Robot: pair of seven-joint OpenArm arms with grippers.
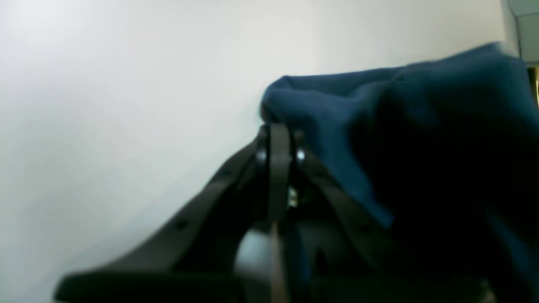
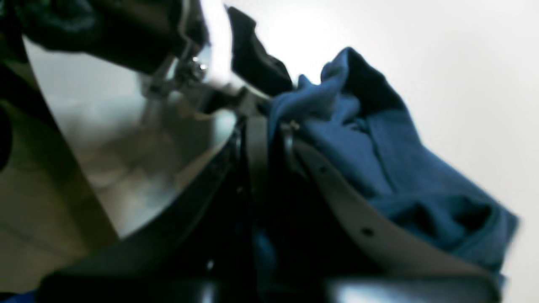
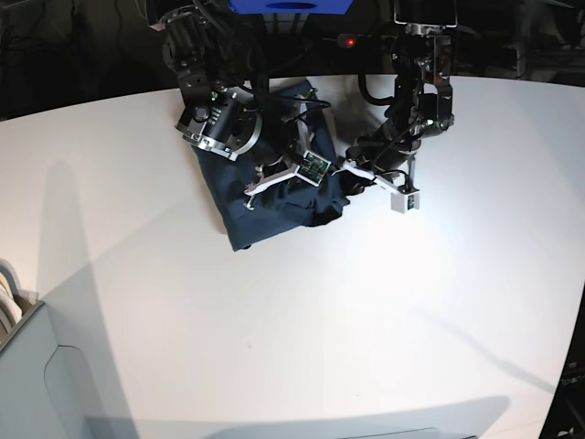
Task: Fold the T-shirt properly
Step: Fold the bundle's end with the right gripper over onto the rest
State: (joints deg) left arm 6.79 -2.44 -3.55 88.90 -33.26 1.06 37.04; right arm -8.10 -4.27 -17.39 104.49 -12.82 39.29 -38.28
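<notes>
The dark navy T-shirt (image 3: pixel 274 215) lies bunched on the white table (image 3: pixel 366 320) near its far edge, between both arms. My left gripper (image 3: pixel 342 170) reaches in from the right of the base view and is shut on the shirt's right edge. In the left wrist view the fingertips (image 1: pixel 278 130) pinch a fold of the blue cloth (image 1: pixel 337 109), which hangs lifted to the right. My right gripper (image 3: pixel 250 194) sits over the shirt's right part. In the right wrist view its fingers (image 2: pixel 263 126) are shut on a crumpled ridge of the T-shirt (image 2: pixel 379 168). No neck label shows.
A grey bin (image 3: pixel 27 366) stands at the table's lower left corner. A blue block (image 3: pixel 288 5) and the arm bases sit past the far table edge. Arm shadows stretch across the white surface toward the front.
</notes>
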